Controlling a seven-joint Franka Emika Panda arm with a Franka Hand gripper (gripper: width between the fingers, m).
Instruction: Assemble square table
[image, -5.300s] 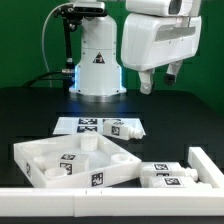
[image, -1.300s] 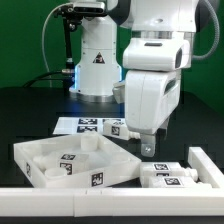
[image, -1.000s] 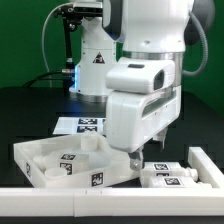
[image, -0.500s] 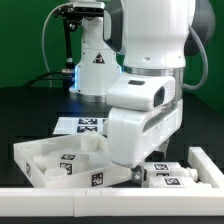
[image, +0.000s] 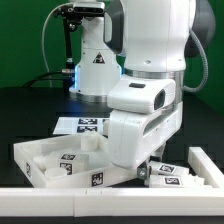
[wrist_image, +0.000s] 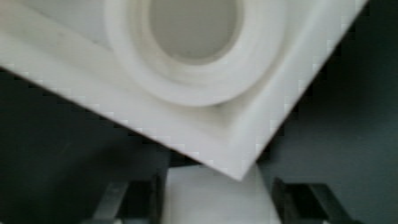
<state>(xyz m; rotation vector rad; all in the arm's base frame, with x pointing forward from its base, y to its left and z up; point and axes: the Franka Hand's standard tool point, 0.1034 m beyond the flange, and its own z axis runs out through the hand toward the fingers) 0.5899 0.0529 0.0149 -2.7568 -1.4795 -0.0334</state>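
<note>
The square tabletop lay flat on the desk, just behind the long white rail that ran along the desk's edge nearest the exterior camera. The gripper stood low over one of the loose legs beside the tabletop's corner. In the wrist view that corner, with its round socket, sat just beyond the two fingers, with a white leg between them. The leg offers each finger a face to bear on, probably for picking it up. Whether they already pinched the leg, I could not tell.
</note>
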